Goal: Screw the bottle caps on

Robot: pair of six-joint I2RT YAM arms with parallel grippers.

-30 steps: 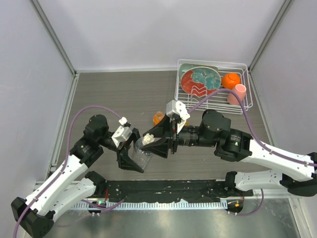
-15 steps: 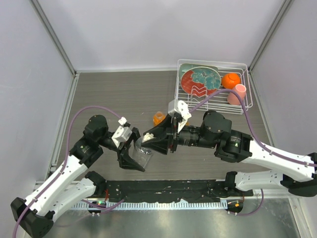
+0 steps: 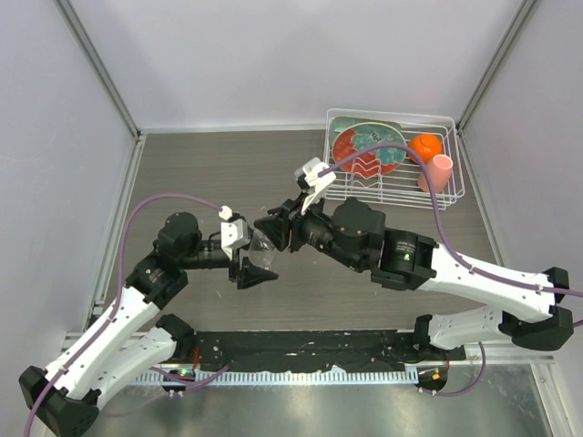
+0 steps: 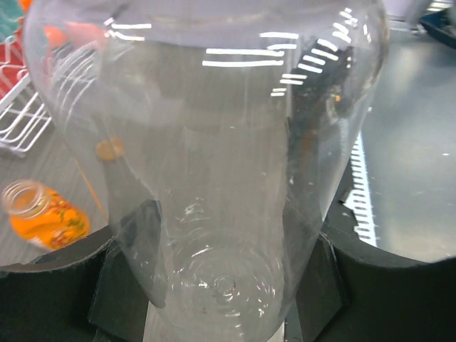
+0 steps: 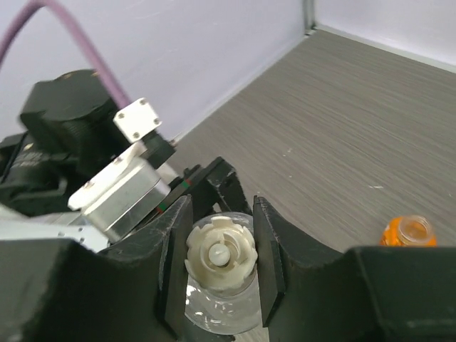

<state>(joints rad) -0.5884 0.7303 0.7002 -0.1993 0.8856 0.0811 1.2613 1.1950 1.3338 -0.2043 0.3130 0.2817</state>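
Observation:
My left gripper [image 3: 256, 266] is shut on the base of the clear bottle [image 3: 264, 246], which fills the left wrist view [image 4: 214, 164]. On its neck sits the cream-white cap [image 5: 219, 253], and my right gripper [image 5: 219, 258] is shut on that cap with a finger on each side. In the top view the right gripper [image 3: 276, 229] meets the bottle mouth from the right. The orange bottle [image 5: 407, 234] lies uncapped on the table, also visible in the left wrist view [image 4: 43, 214]; the right arm hides it from above. A small orange disc [image 4: 108, 149], perhaps the orange cap, shows through the clear bottle.
A white wire dish rack [image 3: 455, 155] at the back right holds a painted plate [image 3: 369, 146], an orange ball-like thing [image 3: 424, 147] and a pink cup [image 3: 440, 171]. Purple cables loop over both arms. A black strip [image 3: 310, 346] runs along the table's near edge.
The right jaws have shut on the cream-white cap. Both grippers and the bottle have moved farther from the table's near edge, and the right arm has swung left, covering the orange bottle from above.

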